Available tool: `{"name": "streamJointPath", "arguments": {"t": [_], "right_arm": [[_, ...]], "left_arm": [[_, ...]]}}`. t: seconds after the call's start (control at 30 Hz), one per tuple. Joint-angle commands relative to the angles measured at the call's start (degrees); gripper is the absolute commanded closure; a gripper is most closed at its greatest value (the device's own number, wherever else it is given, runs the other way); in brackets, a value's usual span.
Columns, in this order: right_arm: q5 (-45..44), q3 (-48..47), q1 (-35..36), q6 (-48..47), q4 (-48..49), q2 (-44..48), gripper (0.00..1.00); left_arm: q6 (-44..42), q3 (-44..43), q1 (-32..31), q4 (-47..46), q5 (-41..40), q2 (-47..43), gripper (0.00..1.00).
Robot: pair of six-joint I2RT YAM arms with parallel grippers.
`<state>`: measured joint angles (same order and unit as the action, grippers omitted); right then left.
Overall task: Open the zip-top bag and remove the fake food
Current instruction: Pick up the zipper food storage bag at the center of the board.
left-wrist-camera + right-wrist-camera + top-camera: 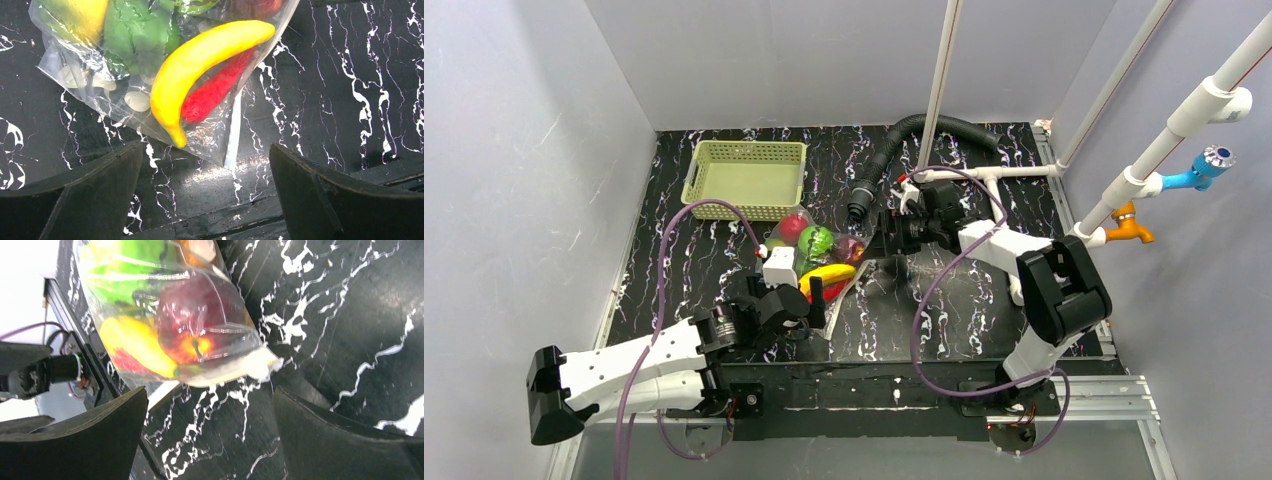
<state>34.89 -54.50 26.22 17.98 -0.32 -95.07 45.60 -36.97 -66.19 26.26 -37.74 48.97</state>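
The clear zip-top bag (819,262) lies on the black marbled table between the two arms, shut, with the fake food inside: a yellow banana (826,275), a red chili (215,90), a red apple (192,325) and green pieces (815,240). Its white zip strip (233,132) runs along the edge facing the right gripper. My left gripper (205,190) is open and empty just short of the bag's near corner. My right gripper (207,435) is open and empty just right of the bag's apple end, not touching it.
A pale green lattice basket (746,172) stands at the back left of the table. A black corrugated hose (904,150) and white pipes (984,172) sit behind the right arm. Grey walls enclose the table on the left, back and right.
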Motion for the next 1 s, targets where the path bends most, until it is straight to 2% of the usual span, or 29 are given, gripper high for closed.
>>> {"name": "streamJointPath", "arguments": {"t": [0.0,0.2,0.43,0.6,0.73,0.8,0.9,0.97], "right_arm": [[4.0,0.3,-0.2,7.8,12.7,-3.1,0.03],[8.2,3.5,-0.2,16.4,24.4,-7.5,0.25],[8.9,4.3,-0.2,22.7,29.1,-10.6,0.29],[9.2,4.7,-0.2,25.4,31.4,-11.8,0.51],[8.9,4.2,-0.2,26.2,32.8,-12.3,0.64],[9.0,3.6,-0.2,26.2,33.0,-12.5,0.76],[9.3,3.1,-0.2,24.3,31.2,-11.7,0.94],[8.9,2.8,-0.1,21.5,28.3,-9.0,0.99]], "left_arm": [[0.2,0.8,0.4,1.1,-1.4,-1.3,0.02],[1.1,0.9,0.5,2.0,-1.3,-2.1,0.02],[1.5,1.2,0.6,2.1,-1.5,-2.5,0.02],[1.8,1.1,0.6,2.1,-1.4,-2.1,0.02],[1.9,1.0,0.6,2.1,-1.3,-2.2,0.02],[1.9,0.6,0.6,2.6,-1.3,-2.3,0.02],[1.7,-0.1,0.6,3.4,-1.4,-2.4,0.02],[1.4,-0.3,0.6,3.8,-1.4,-2.8,0.02]]}}
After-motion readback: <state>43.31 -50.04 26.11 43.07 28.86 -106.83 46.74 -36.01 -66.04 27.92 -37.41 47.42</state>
